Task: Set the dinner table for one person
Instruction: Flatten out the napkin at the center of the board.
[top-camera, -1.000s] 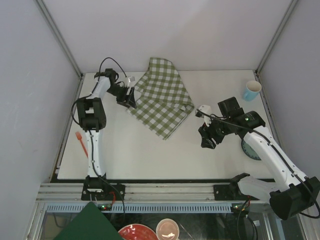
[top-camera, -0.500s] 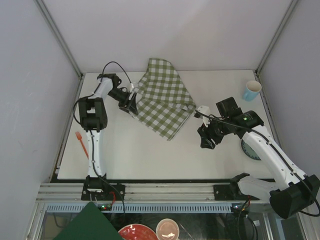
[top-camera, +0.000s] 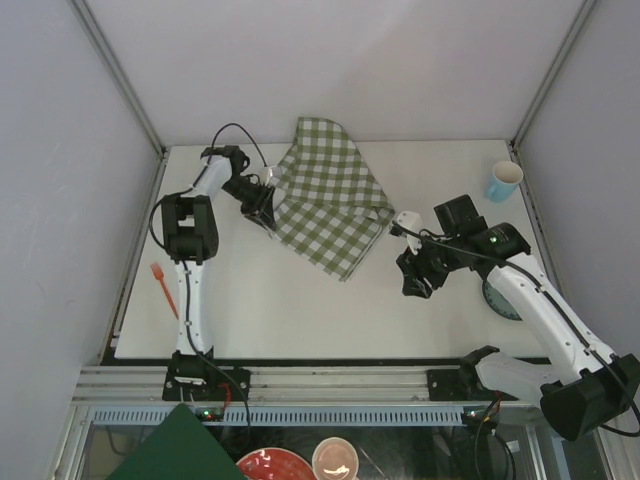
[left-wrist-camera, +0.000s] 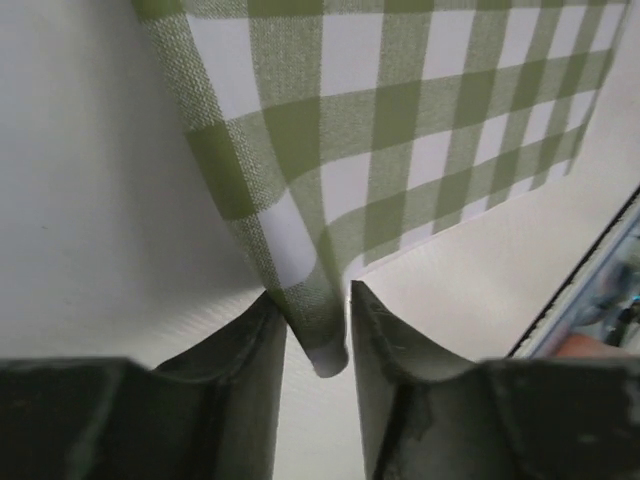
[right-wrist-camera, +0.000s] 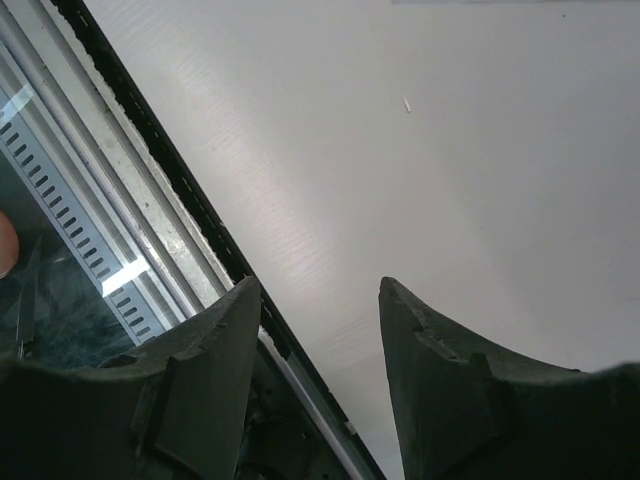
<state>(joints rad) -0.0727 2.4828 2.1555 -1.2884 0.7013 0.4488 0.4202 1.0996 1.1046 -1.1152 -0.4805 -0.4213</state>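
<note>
Corner of checked cloth (left-wrist-camera: 330, 200) sits pinched between fingers of left gripper (left-wrist-camera: 318, 300); rest of cloth spreads rightward from that grip across far middle of dinner table (top-camera: 300, 310), long axis diagonal; left arm alone in contact; right gripper (top-camera: 412, 280) hangs released, empty, over bare tabletop, near cloth's nearest corner, not touching; likely next: drag cloth toward centre.

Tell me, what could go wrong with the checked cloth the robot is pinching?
1. The left gripper pinches only a small corner fold of the checked cloth, so it might slip out when pulled.
2. The right gripper hangs open over the bare dinner table, away from the cloth; pulled by one corner, the cloth may bunch instead of spreading.
</note>
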